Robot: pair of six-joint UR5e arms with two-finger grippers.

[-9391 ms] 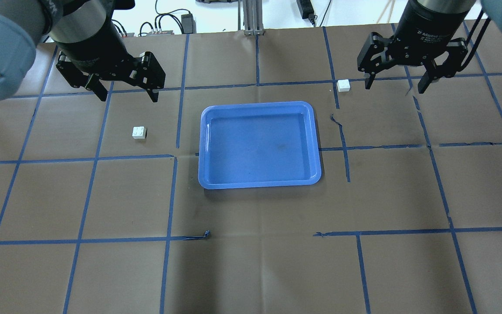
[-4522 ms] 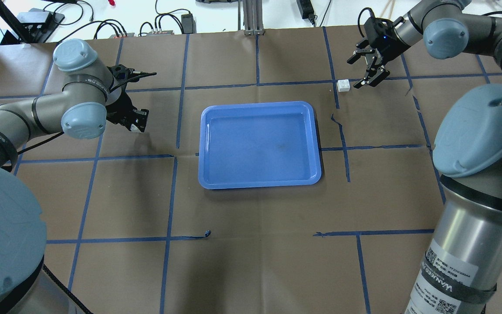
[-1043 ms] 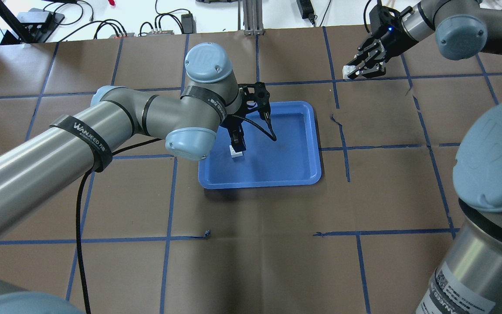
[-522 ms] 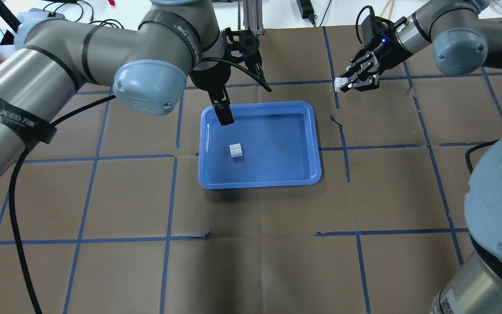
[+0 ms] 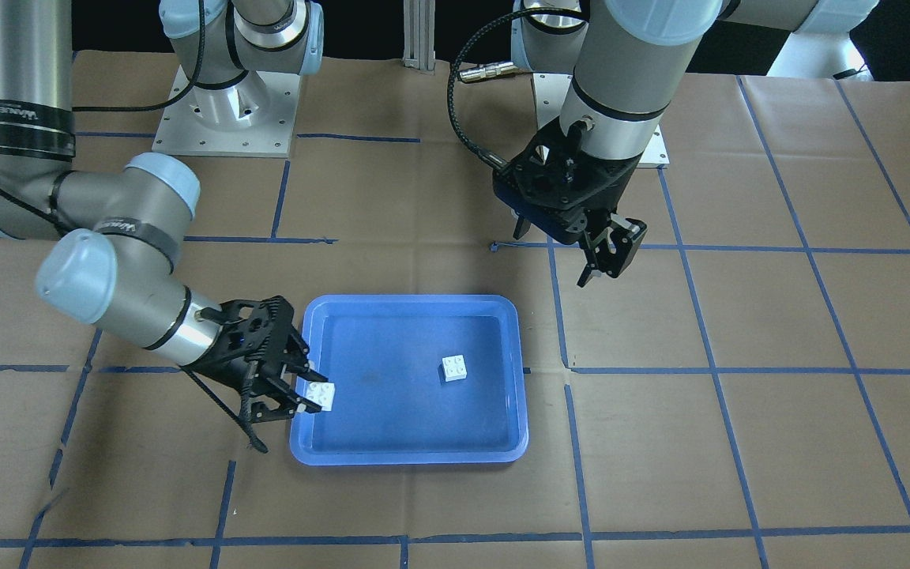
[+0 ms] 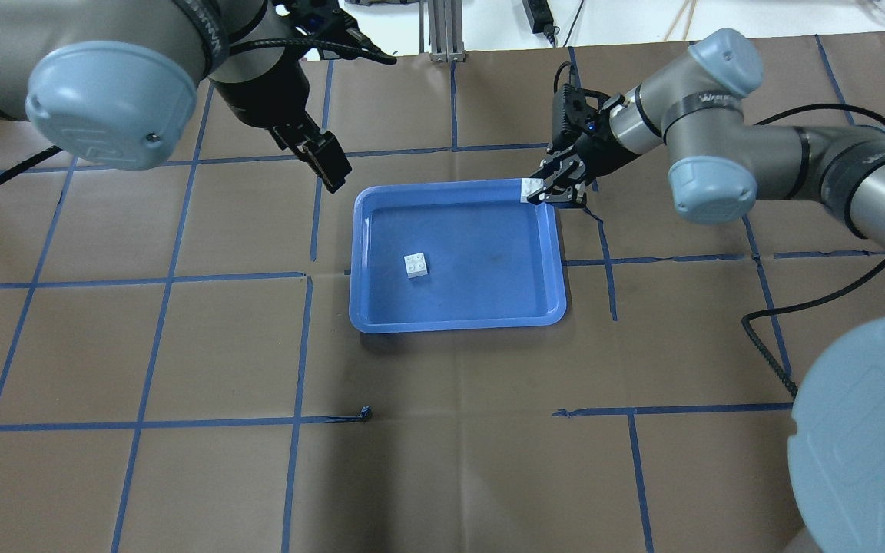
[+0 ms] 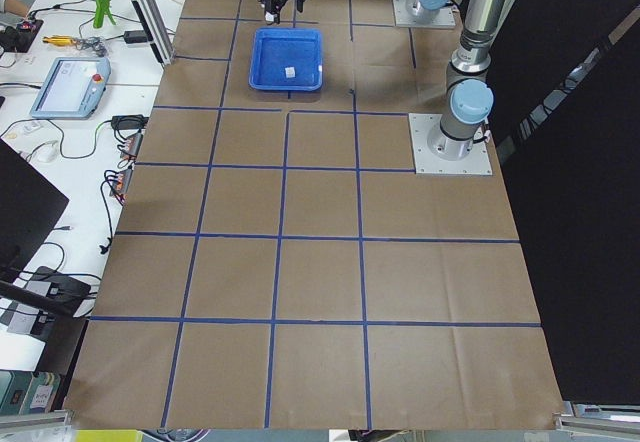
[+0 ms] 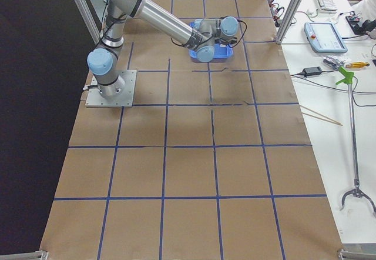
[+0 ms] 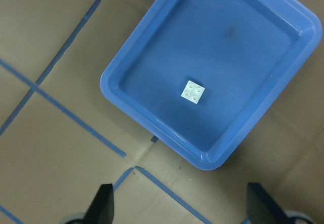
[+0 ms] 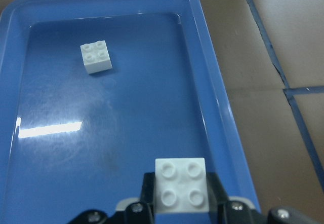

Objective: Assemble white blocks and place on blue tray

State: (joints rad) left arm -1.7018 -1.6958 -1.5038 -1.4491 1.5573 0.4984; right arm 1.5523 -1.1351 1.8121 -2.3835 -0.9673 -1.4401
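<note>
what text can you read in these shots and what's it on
"WANJEED", white on the black strap round the right arm, on its upright link; smaller characters after it unreadable.
"WANJEED", on a second black strap near that arm's elbow.
Control pendant, exterior left view: screen too small to read.
No print on the blue tray, the loose white block, or the held white block in the right hand.

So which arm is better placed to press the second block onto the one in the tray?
Right. The right hand grips the second block at the tray's corner, near the loose block lying inside. The left hand is open, empty and off to the tray's side.
</note>
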